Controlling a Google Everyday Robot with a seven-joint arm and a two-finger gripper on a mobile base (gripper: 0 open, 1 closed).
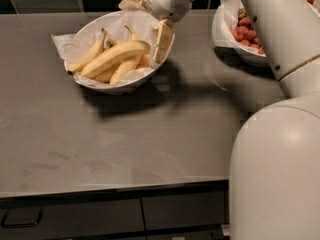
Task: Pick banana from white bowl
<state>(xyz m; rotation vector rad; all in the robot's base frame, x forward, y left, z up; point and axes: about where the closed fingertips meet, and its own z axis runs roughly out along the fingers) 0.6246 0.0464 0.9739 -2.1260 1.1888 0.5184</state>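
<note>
Grey counter [150,144]; arm [280,29] reaches leftward, pincer [147,26] over white bowl's [120,87] right rim.

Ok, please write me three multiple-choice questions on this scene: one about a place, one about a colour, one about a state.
1. Where is the gripper? A) over the right rim of the white bowl B) at the counter's front edge C) by the drawers
2. What colour is the fruit in the far right bowl? A) green B) red C) purple
3. The banana is: A) held by the gripper B) peeled C) lying in the white bowl
1 A, its open fingers stand at that rim; 2 B, it shows red; 3 C, the fingers hold nothing.
</note>
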